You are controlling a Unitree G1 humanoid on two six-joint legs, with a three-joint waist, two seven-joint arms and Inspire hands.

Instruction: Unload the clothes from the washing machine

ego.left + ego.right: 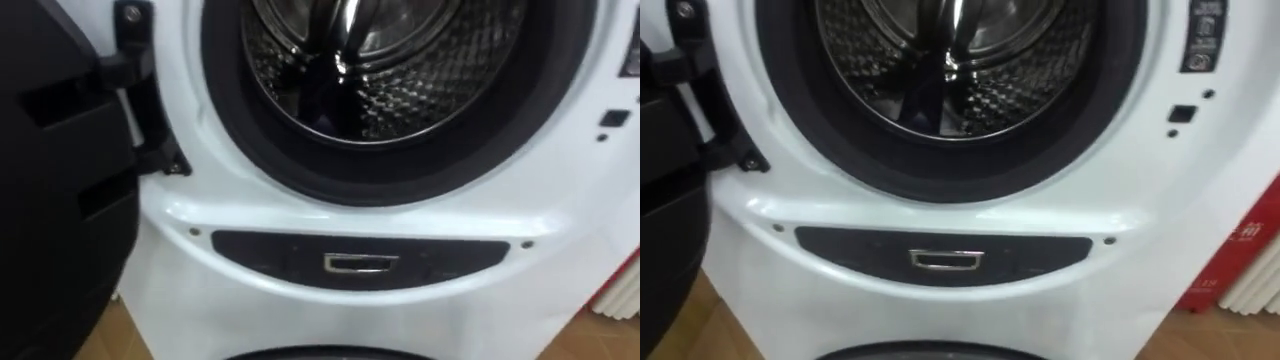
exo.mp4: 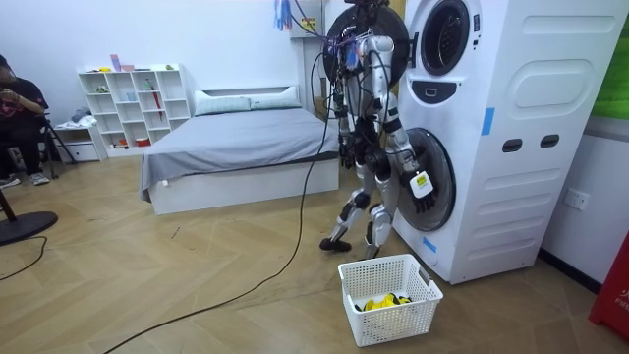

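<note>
The upper washing machine's round opening (image 1: 370,90) is straight in front of me, its steel drum (image 1: 420,70) bare apart from a dark shape (image 1: 315,95) low inside; I cannot tell whether that is cloth. Its black door (image 1: 60,170) hangs open at my left on a hinge (image 1: 135,60). In the room view I stand close against the stacked white machines (image 2: 491,128). My right hand (image 2: 423,187) hangs low beside the lower machine's door. A white basket (image 2: 389,297) on the floor behind me holds yellow and dark cloth (image 2: 385,302).
Below the opening runs a dark panel with a chrome handle (image 1: 360,263). A red object (image 1: 1240,250) stands at the right by the wall. A bed (image 2: 246,147), a white shelf (image 2: 133,103) and a seated person (image 2: 15,108) are far off.
</note>
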